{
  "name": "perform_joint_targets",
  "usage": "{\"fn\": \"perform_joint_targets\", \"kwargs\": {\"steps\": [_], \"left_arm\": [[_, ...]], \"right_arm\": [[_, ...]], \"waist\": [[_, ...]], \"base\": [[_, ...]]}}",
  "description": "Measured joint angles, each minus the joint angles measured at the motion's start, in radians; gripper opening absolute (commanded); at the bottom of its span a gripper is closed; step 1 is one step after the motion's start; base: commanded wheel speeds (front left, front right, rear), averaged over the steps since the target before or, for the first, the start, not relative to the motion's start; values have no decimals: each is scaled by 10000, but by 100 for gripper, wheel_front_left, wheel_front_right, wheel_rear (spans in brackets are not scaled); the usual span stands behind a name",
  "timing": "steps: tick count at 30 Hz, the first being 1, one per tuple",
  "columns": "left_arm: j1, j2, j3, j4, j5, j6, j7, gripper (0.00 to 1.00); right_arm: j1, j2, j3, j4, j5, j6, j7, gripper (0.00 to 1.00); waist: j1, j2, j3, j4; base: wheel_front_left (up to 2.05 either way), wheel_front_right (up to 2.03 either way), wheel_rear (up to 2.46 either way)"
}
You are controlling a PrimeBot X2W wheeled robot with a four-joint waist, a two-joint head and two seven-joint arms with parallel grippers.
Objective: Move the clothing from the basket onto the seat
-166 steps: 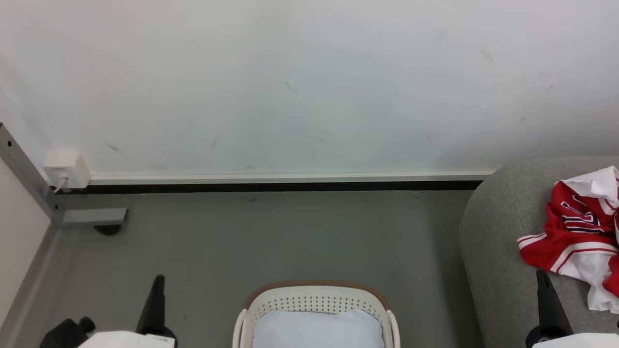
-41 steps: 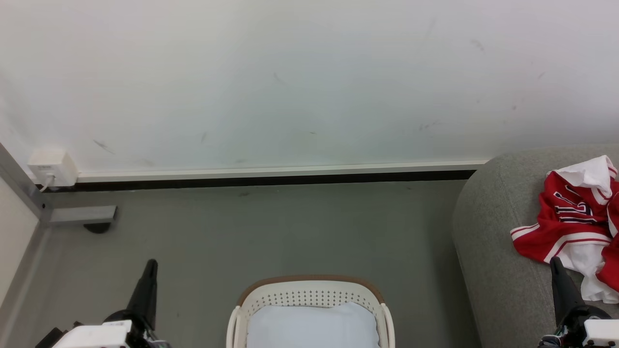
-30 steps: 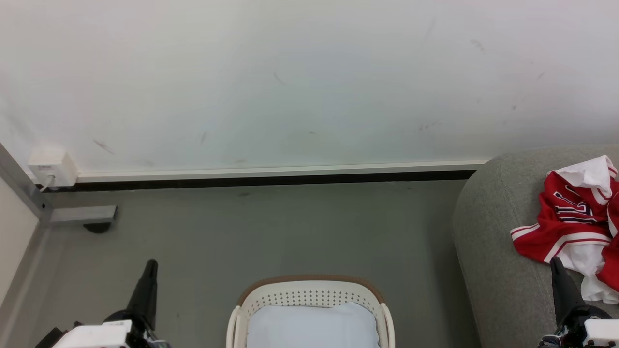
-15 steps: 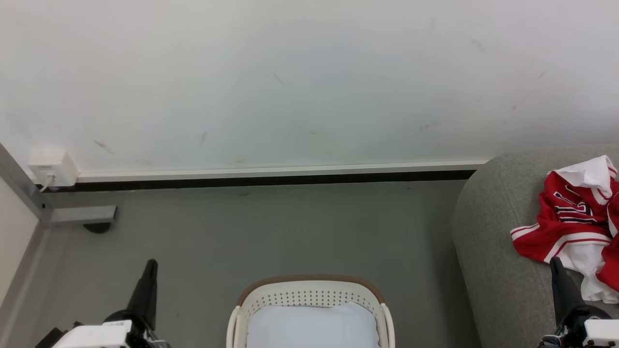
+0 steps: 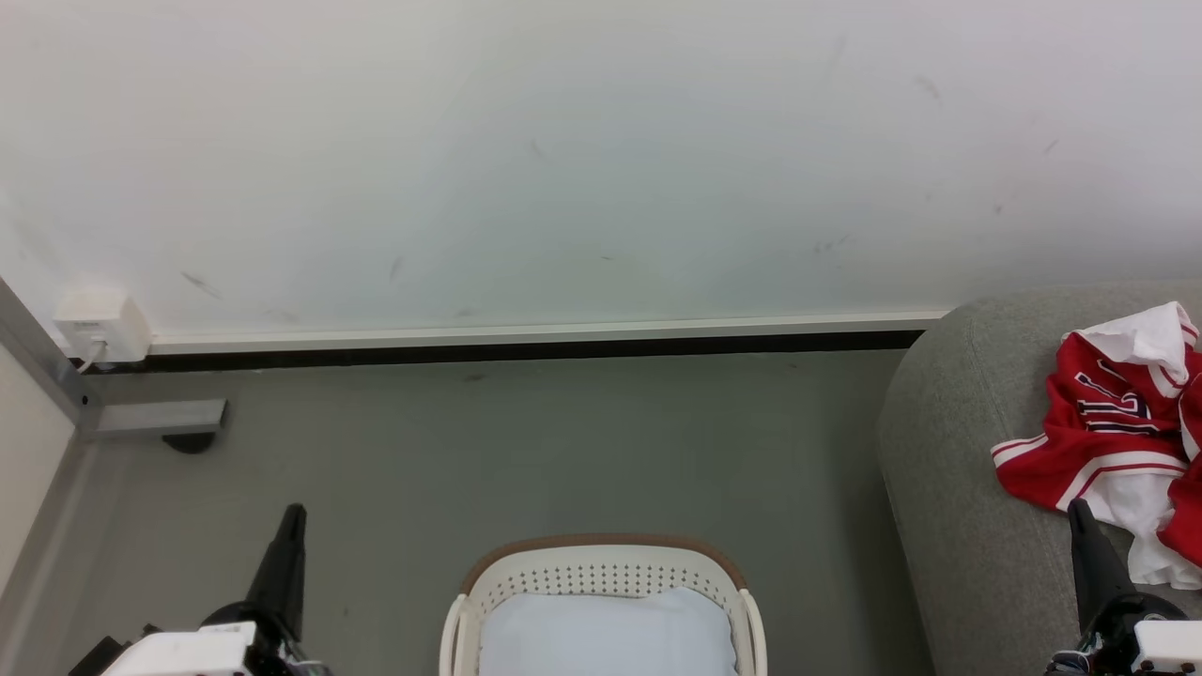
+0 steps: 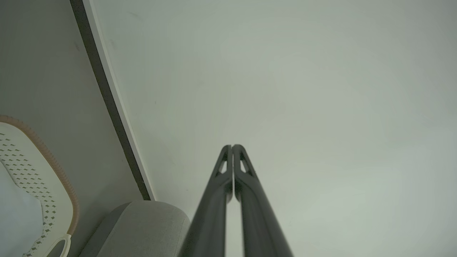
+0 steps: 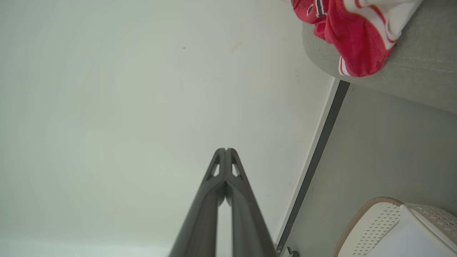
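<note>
Left pincer point(image 5: 292, 514): fingers pressed together on nothing, held about level over the floor to the left of the basket point(image 5: 601, 546). It looks parked rather than reaching.
Right pincer point(image 5: 1079, 509): also closed and empty, to the right of the basket. Its tip shows in front of the sofa's edge, and the right wrist view shows the garments well off from it.
Wall point(image 5: 601, 141): pale and scuffed, behind the basket. Both wrist cameras face it because the fingers point forward, about level.
Floor point(image 5: 526, 451): grey, bare between the basket and the wall.
Sofa point(image 5: 958, 451): grey woven fabric with a rounded corner, to the right of the basket, a strip of floor between them.
Basket: cream perforated wall and tan rim, between the two pincers. Its pale blue-white base shows no red, but the near half is cut off.
Red jersey point(image 5: 1094, 451): crumpled on the sofa, right of the basket, numerals and white lining showing. The heap suggests it was dropped, not spread.
Second red garment point(image 5: 1185, 521): against the jersey on the side away from the basket, mostly cut off.
Socket box point(image 5: 101, 327): small and white, low on the wall, far left of the basket.
Task standing: probably finished, judging by clothing on the seat and both pincers idle.
</note>
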Motion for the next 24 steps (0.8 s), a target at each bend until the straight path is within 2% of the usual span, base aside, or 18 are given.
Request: {"fn": "perform_joint_targets", "kwargs": {"steps": [24], "left_arm": [[0, 0, 0, -2, 0, 0, 0, 0]], "right_arm": [[-1, 12, -17, 2, -15, 0, 38, 0]], "waist": [[0, 0, 0, 0]], "base": [[0, 0, 0]]}}
